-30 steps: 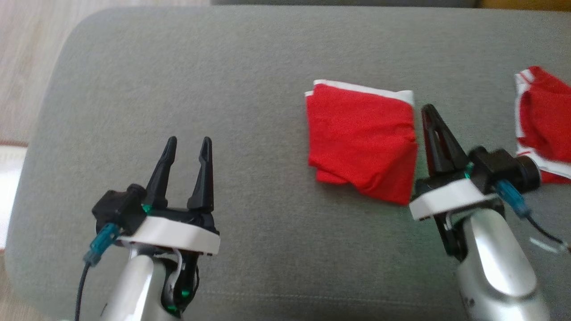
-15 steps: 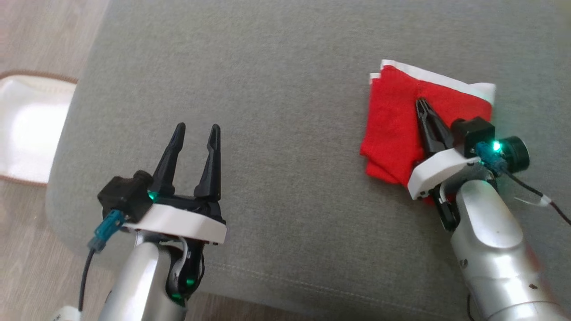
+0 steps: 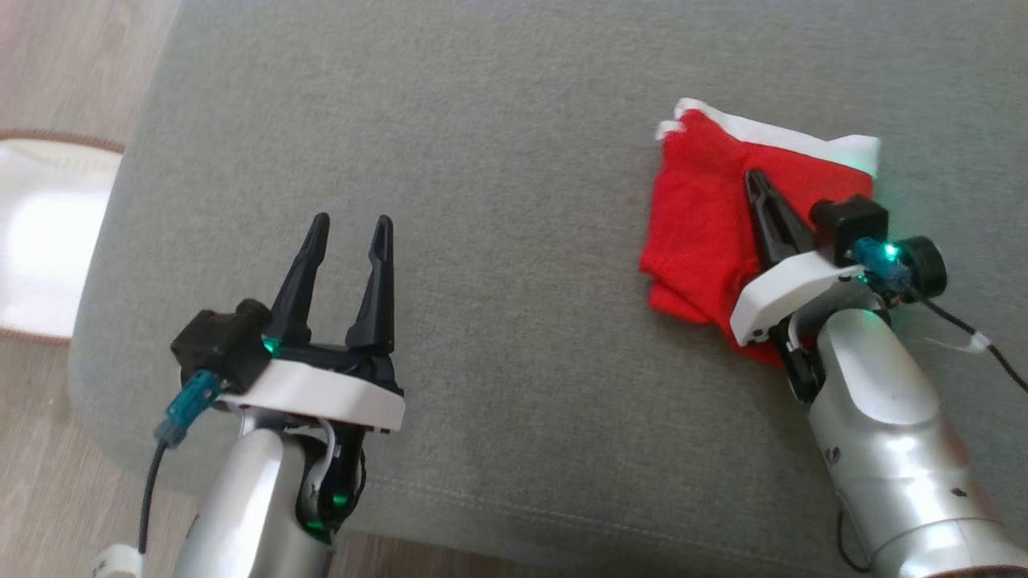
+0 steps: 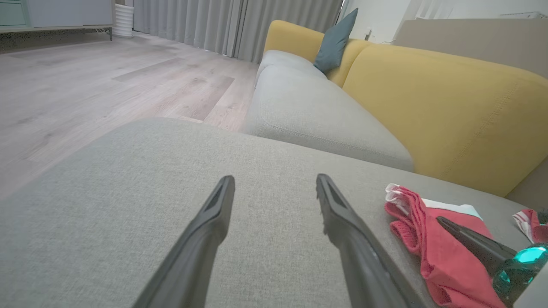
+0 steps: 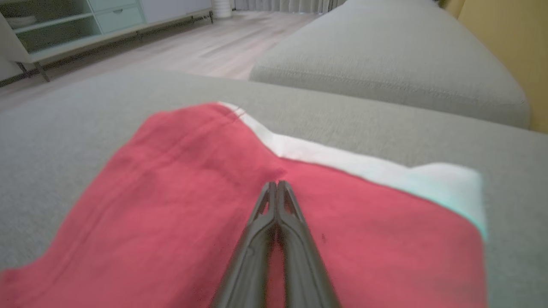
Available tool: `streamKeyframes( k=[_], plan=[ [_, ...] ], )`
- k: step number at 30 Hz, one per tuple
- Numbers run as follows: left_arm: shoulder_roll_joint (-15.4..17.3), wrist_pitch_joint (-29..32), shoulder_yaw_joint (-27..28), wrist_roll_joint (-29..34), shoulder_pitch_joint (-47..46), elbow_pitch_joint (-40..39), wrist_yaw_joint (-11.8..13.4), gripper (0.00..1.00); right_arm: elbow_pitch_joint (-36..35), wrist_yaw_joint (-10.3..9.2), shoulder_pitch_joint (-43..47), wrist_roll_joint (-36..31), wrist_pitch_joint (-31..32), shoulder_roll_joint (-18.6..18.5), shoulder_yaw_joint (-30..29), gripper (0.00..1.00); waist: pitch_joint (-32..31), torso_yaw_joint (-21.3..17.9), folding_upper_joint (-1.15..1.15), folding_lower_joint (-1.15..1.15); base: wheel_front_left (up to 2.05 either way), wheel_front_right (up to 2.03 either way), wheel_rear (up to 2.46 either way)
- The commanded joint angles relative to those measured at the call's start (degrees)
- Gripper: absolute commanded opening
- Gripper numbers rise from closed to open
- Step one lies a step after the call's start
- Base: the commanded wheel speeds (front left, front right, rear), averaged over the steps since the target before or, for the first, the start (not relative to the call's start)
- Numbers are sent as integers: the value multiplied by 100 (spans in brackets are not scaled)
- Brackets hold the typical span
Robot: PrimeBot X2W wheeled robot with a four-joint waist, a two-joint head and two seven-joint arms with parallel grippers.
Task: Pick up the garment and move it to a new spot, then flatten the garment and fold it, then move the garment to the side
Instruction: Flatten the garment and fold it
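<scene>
The folded red garment (image 3: 699,217), white-trimmed along its far edge, lies on the grey seat cushion (image 3: 514,120) toward the robot's right. The right pincer (image 3: 752,178) is pressed together, its tips over the garment's middle. The left pincer (image 3: 352,221) stands spread above bare cushion, well apart from it. The left wrist view adds a yellow sofa back (image 4: 449,102), a teal pillow (image 4: 336,40) and a second red cloth (image 4: 531,222) beyond the garment

no readable text, labels, brands, numbers or signs on anything in view
</scene>
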Motion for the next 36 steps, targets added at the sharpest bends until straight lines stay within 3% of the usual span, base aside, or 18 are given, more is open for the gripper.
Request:
streamKeyframes(
  k=[1,10,15,28,29,30,31,32,36],
  plan=[
    [45,-29,246,11,-174,-150,-14,100,-282,37,0,97,-14,29,150,0,-94,-102,0,0,0,0,0],
    [45,-29,402,69,-34,-346,-8,100,-1863,37,715,433,-15,29,279,0,-673,-683,0,0,0,0,0],
    [45,-29,436,88,40,-466,24,100,-2520,37,1292,420,-16,29,59,0,-906,-985,0,0,0,0,0],
    [45,-29,488,154,258,-496,60,100,-3420,37,2506,585,-16,29,-450,0,-1248,-1507,0,0,0,0,0],
    [45,-29,486,171,286,-475,59,100,-3452,37,2560,596,-16,29,-461,34,-1267,-1532,0,0,0,0,0],
    [45,-29,486,171,286,-475,59,100,-3452,37,2560,596,-16,29,-461,34,-1267,-1532,0,0,0,0,0],
    [45,-29,485,191,313,-455,59,100,-3481,37,2609,621,-16,29,-469,92,-1279,-1554,0,0,0,0,0],
    [45,-29,479,222,337,-432,56,100,-3507,37,2647,668,-16,29,-483,100,-1285,-1574,0,0,0,0,0],
    [45,-29,486,238,406,-387,69,100,-3567,37,2718,739,-16,29,-474,100,-1299,-1633,0,0,0,0,0]
  ],
)
